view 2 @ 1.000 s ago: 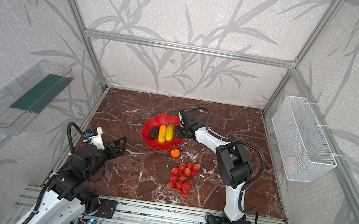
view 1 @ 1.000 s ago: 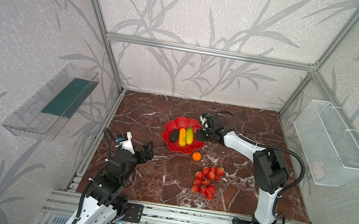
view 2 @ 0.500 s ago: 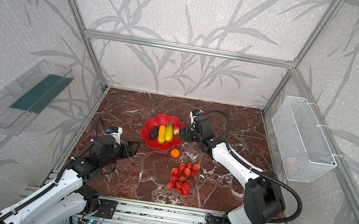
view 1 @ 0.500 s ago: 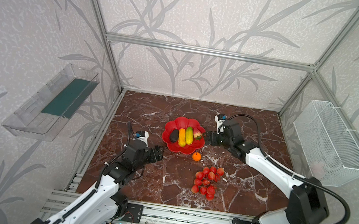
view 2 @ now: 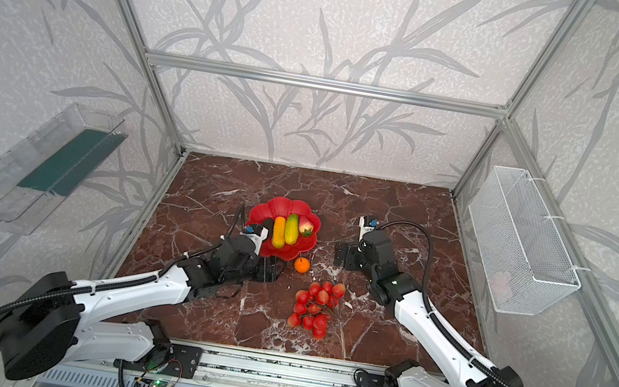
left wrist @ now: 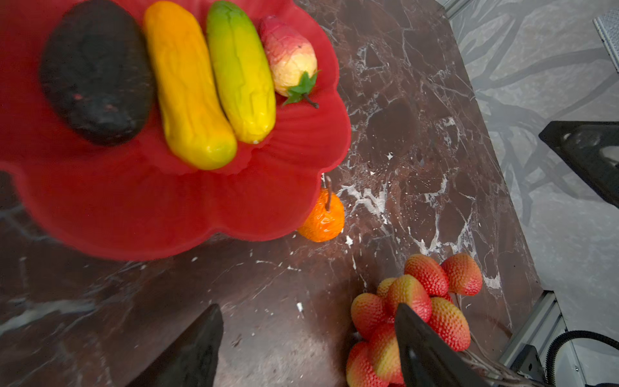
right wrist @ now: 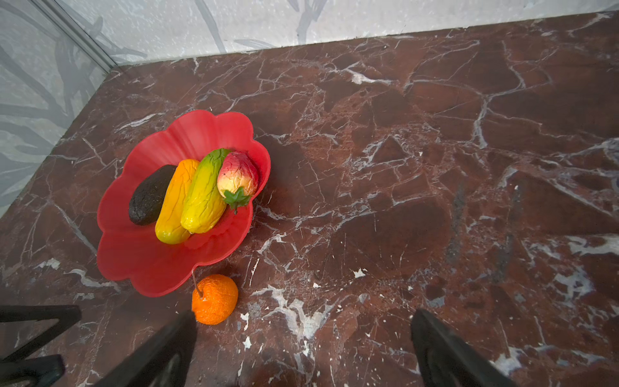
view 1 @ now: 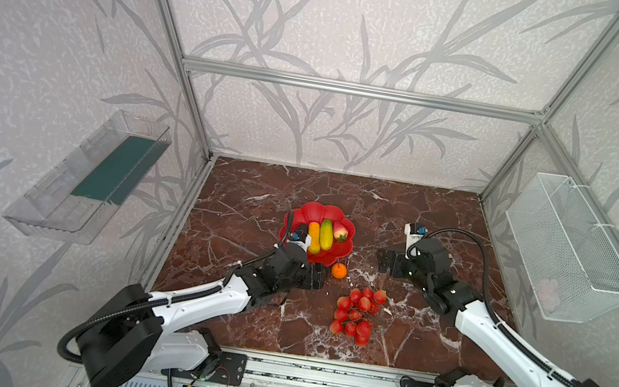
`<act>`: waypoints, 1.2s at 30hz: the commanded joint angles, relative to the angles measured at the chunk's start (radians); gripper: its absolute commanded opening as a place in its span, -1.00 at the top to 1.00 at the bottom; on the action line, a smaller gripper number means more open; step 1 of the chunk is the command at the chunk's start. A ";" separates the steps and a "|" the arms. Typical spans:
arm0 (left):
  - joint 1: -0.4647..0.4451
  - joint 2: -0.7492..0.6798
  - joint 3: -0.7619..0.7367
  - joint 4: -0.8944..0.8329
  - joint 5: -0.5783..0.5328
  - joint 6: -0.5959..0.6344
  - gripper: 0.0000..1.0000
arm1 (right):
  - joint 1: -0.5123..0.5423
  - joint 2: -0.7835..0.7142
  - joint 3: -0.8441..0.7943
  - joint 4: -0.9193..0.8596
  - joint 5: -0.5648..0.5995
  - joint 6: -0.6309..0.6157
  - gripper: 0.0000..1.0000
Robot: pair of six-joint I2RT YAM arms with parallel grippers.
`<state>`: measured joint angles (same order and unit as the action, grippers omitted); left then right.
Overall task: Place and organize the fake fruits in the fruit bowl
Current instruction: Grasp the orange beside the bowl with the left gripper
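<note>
We're looking at the left pincer (left wrist: 306, 308) hanging low with its jaws apart and nothing between them, just by the near rim of the fruit bowl (left wrist: 167, 228). The right pincer (right wrist: 303, 315) is spread wide and empty too, off to the bowl's right.

4 fruits are lying side by side in the bowl: dark avocado (right wrist: 150, 196), orange-yellow mango (right wrist: 176, 201), yellow-green mango (right wrist: 204, 197) and strawberry (right wrist: 237, 177).

The tangerine (right wrist: 214, 299) is sitting on the marble surface (right wrist: 402, 167) just beside the rim. The bunch of red balls (view 1: 355, 315) is lying nearer the robot, apart from the bowl.
</note>
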<state>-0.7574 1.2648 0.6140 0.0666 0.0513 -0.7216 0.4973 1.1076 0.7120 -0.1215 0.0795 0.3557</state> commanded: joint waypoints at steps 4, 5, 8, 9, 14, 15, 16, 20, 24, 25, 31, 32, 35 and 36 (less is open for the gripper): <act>-0.029 0.158 0.118 0.026 -0.005 0.010 -0.60 | -0.014 -0.072 -0.047 -0.044 0.020 0.019 -0.98; -0.033 0.186 0.138 0.019 0.000 0.012 -0.60 | -0.017 -0.081 -0.054 -0.048 0.021 0.019 -0.98; -0.047 0.261 0.207 -0.028 0.005 0.020 -0.59 | -0.030 -0.108 -0.069 -0.058 0.019 0.016 -0.98; -0.051 0.286 0.228 -0.045 0.001 0.023 -0.58 | -0.034 -0.115 -0.073 -0.062 0.019 0.014 -0.98; -0.059 0.384 0.309 -0.118 -0.022 0.009 -0.57 | -0.049 -0.141 -0.085 -0.071 0.017 0.007 -0.98; -0.059 0.401 0.324 -0.132 -0.025 0.004 -0.57 | -0.052 -0.144 -0.086 -0.073 0.017 0.005 -0.98; -0.059 0.415 0.340 -0.143 -0.027 0.004 -0.56 | -0.055 -0.147 -0.088 -0.074 0.017 0.004 -0.98; -0.061 0.480 0.406 -0.193 -0.028 0.010 -0.56 | -0.064 -0.156 -0.088 -0.081 0.014 -0.003 -0.98; -0.059 0.539 0.469 -0.253 -0.038 0.007 -0.55 | -0.069 -0.167 -0.089 -0.088 0.017 -0.011 -0.98; -0.059 0.553 0.484 -0.267 -0.045 0.004 -0.55 | -0.071 -0.171 -0.088 -0.090 0.018 -0.013 -0.98; -0.059 0.605 0.526 -0.283 -0.048 -0.019 -0.52 | -0.079 -0.188 -0.097 -0.100 0.026 -0.024 -0.98; -0.060 0.612 0.531 -0.282 -0.047 -0.020 -0.49 | -0.081 -0.190 -0.099 -0.102 0.025 -0.026 -0.98; -0.059 0.631 0.545 -0.286 -0.037 -0.018 -0.34 | -0.086 -0.197 -0.103 -0.105 0.023 -0.026 -0.98; -0.059 0.637 0.549 -0.286 -0.029 -0.017 -0.24 | -0.088 -0.198 -0.105 -0.103 0.022 -0.026 -0.98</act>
<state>-0.8162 1.8832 1.1301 -0.1905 0.0292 -0.7311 0.4168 0.9272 0.6197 -0.2115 0.0944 0.3428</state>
